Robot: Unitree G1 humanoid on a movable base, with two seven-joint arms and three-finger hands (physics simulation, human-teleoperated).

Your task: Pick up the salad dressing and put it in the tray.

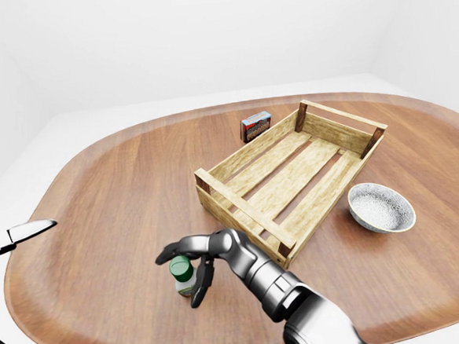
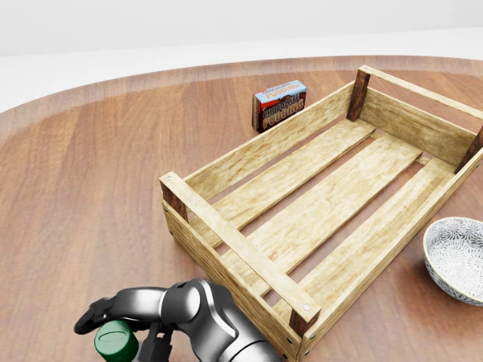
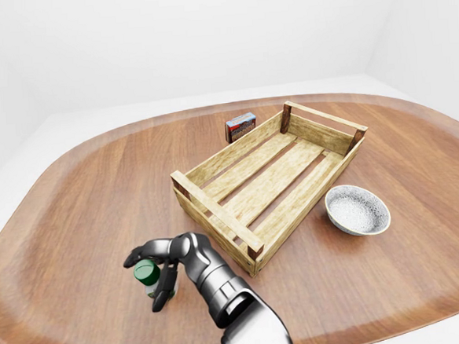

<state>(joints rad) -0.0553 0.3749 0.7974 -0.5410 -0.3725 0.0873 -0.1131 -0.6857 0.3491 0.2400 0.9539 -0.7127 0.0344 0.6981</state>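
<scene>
I see a big brown wooden counter (image 1: 97,197) with round corners. It fills most of my left-eye view.

The next biggest thing is the tray (image 1: 293,179). It is a wooden crate made of slats, and it sits near the middle of the counter, turned at a slant. I can see the flat slats on its bottom, and nothing is lying on them.

My right arm (image 1: 277,291) comes up from the bottom of the view. It is gray and shiny, and it reaches toward the near left corner of the tray.

To the right of the tray, just beside its long side, is a round bowl (image 1: 381,207) with a speckled pattern. I see nothing inside it.

My right hand (image 1: 190,263) is at the end of the arm. Its dark fingers (image 1: 202,280) are spread and curled around the bottle, one over the cap and one down its side. The hand is open. I cannot tell if the fingers touch the bottle.

My left hand (image 1: 13,236) peeks in at the far left edge of the view, well apart from everything. Only its light-colored tips show, so I cannot tell if it is open or closed.

A small pudding box (image 1: 255,126) stands at the far side of the tray, just outside its long left wall.

The salad dressing (image 1: 182,274) is a little bottle with a green cap. It stands upright on the counter, near the tray's near left corner, outside the tray.
</scene>
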